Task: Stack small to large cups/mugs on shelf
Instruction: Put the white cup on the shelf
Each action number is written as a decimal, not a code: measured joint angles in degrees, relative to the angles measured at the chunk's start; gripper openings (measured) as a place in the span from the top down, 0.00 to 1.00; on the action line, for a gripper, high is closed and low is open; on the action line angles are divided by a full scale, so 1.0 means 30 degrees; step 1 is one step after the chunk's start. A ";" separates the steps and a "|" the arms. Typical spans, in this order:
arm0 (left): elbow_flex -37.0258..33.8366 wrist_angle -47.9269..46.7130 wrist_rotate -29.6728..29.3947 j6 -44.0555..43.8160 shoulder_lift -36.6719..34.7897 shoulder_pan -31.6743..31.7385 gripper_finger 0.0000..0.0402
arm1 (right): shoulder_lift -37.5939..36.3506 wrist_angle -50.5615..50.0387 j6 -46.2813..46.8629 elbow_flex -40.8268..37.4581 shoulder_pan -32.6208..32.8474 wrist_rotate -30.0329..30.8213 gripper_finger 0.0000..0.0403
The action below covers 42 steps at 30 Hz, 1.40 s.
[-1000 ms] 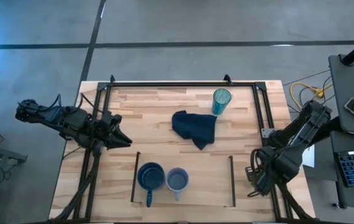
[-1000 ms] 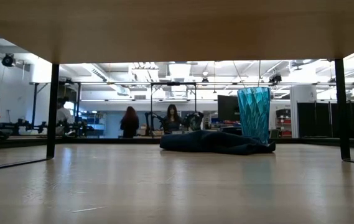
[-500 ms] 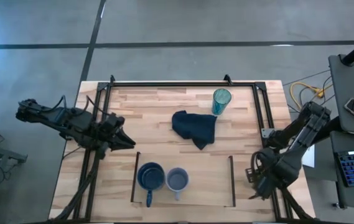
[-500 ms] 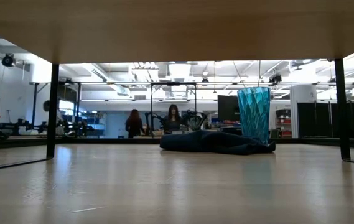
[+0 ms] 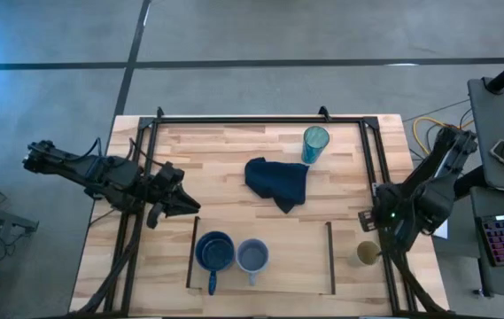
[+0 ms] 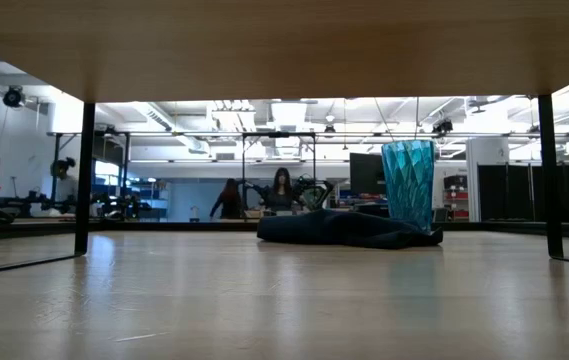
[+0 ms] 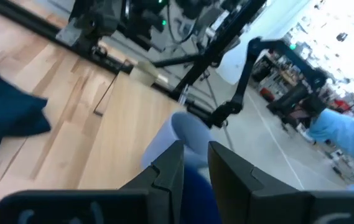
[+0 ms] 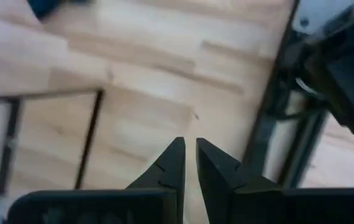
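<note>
On the flat light-wood shelf board (image 5: 287, 257) with thin dark rails on its short sides, a dark blue handled mug (image 5: 214, 253) and a small grey-blue cup (image 5: 252, 256) sit side by side, touching or nearly so, toward the shelf's left rail. Beyond the shelf's right rail, near the tabletop's (image 5: 207, 151) edge, stands a small beige cup (image 5: 368, 253), seen from above and in the left wrist view. Past the shelf, a crumpled dark blue cloth (image 5: 277, 182) lies mid-tabletop, with a tall translucent teal tumbler (image 5: 314, 143) upright just behind it; the low view shows the tumbler (image 6: 407, 185) rising behind the cloth (image 6: 349, 228), and distant people in the room, but neither shelf cup. The left claw (image 5: 183, 205) hovers off the shelf's left rail, its fingers (image 7: 167, 177) narrowly parted around nothing, the grey-blue cup (image 7: 183, 134) ahead of them. The right claw (image 8: 189, 163) sits above the beige cup's side of the shelf, fingers nearly pressed together and empty over bare wood.
</note>
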 joint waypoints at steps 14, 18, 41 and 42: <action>-0.0049 0.2339 -0.1819 -0.0917 0.1589 0.0007 0.85 | -0.0426 0.2683 -0.1951 0.0084 0.1369 -0.4223 0.92; -0.0023 0.2323 -0.1791 -0.0991 0.2110 0.0007 0.85 | 0.0630 0.2266 -0.2020 0.0787 0.1392 -0.3896 0.91; -0.0095 0.2181 -0.1353 -0.0787 0.1878 0.0007 0.85 | 0.3991 0.1972 -0.0705 0.2658 0.1377 -0.5607 0.65; -0.0095 0.2167 -0.1322 -0.0786 0.1830 0.0007 0.85 | 0.3968 0.2088 -0.0690 0.2661 0.1377 -0.5620 0.66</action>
